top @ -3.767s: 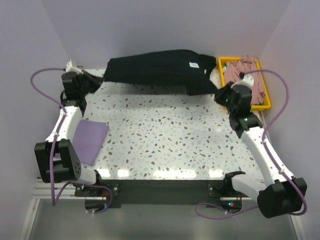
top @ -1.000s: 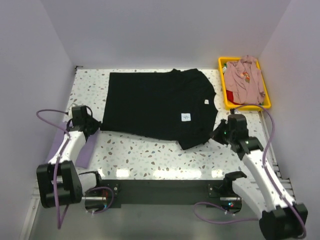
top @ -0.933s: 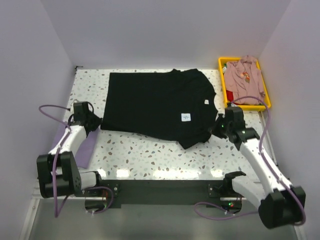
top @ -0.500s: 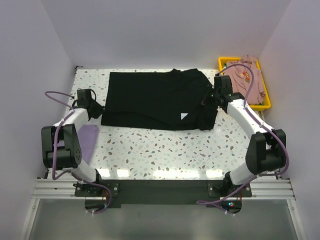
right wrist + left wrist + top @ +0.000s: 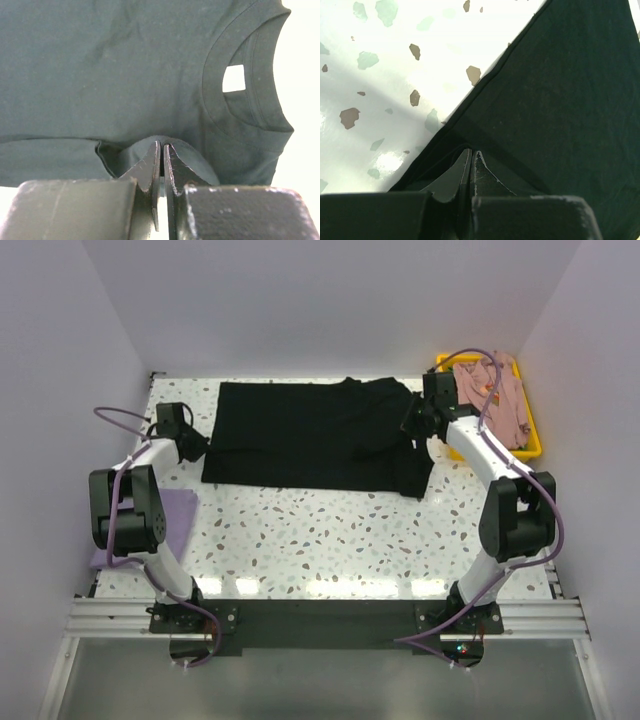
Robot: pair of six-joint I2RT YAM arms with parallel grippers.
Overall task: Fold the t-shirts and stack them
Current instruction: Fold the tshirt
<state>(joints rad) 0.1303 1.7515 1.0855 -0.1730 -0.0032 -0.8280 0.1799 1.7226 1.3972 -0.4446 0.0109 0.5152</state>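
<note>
Cloth covers the far half of the bench [image 5: 300, 530] in the overhead view. The black tee [image 5: 300, 435] lies spread flat with its long side across the bench and its neck end to the right. The left tool [image 5: 196, 446] sits at the tee's left edge, and the right tool [image 5: 412, 427] sits at its right end. From this height I cannot tell how either tool's fingers stand. A lavender tee [image 5: 176, 515] lies flat at the bench's left edge, partly behind the left arm and almost touching the black one's near left corner. A yellow bin [image 5: 528, 449] stands at the far right corner with a dusty-pink tee [image 5: 505, 405] heaped inside, and the right arm's cable loops over it.

In the left wrist view, the left tool [image 5: 471, 152] has its two fingers pressed together, clamped on a raised fold at the black tee's [image 5: 560, 100] edge. The hem runs diagonally up to the right, with bare speckled bench [image 5: 380, 75] on its left.

In the right wrist view, the right tool [image 5: 161, 147] has its fingers drawn together on a small hump of the black tee [image 5: 100, 65], pinched up from the layer beneath. Beyond it at upper right curves the collar [image 5: 212, 107], with a white label [image 5: 234, 78] showing inside the neck opening. The rest of the cloth lies smooth with only faint creases.
</note>
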